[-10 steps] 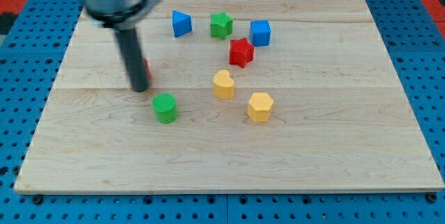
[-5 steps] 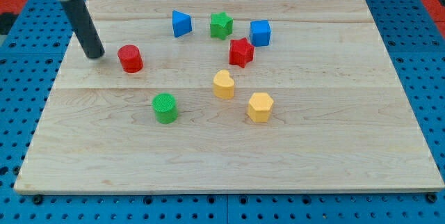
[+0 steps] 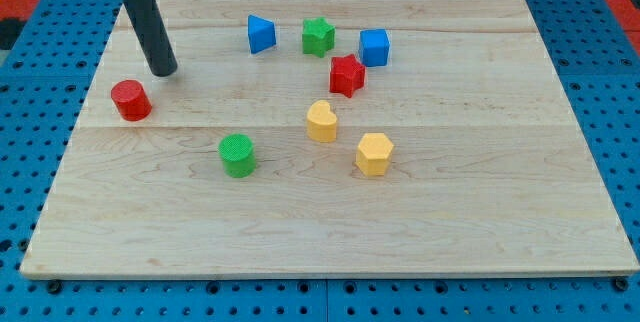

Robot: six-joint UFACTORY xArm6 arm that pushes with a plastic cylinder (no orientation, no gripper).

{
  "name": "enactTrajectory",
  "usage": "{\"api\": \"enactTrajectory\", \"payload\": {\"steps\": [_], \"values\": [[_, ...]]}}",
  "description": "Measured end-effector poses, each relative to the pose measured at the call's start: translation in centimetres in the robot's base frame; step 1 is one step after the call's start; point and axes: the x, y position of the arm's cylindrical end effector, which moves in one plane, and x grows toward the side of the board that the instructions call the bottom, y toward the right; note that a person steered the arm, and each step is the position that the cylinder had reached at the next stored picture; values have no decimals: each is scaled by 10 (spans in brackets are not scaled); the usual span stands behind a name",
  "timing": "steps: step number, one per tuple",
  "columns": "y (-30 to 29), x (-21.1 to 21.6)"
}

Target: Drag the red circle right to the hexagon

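My tip (image 3: 163, 71) sat on the pale wooden worktop (image 3: 480, 212) near its upper-left corner, at the lower end of the straight dark rod — this end effector had nothing that opens or closes and held nothing. The red circle, a small red cylinder block (image 3: 131, 100), stood just below and to the view's left of my tip, near it but apart from it, close to the worktop's left edge. The yellow hexagon block (image 3: 374, 153) lay well apart from it, toward the view's right and somewhat lower, about mid-board. Between those two, the green cylinder block (image 3: 238, 155) stood lower on the board, and the yellow heart-shaped block (image 3: 321, 121) sat just up and left of the hexagon. Along the top ran a cluster — the blue triangular block (image 3: 260, 34), the green star-shaped block (image 3: 318, 36) and the blue cube (image 3: 374, 47), with the red star-shaped block (image 3: 347, 75) just below the cube and green star.
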Motion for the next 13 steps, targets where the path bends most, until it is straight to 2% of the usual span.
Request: {"api": "enactTrajectory", "payload": {"steps": [1, 2, 3, 4, 5, 6, 7, 8, 9, 10, 11, 12, 13], "values": [[7, 59], [8, 81], [-66, 59], [-53, 97], [15, 109], [12, 88], [75, 95], [77, 145], [64, 150], [68, 191], [130, 196], [150, 224], [106, 240]]}}
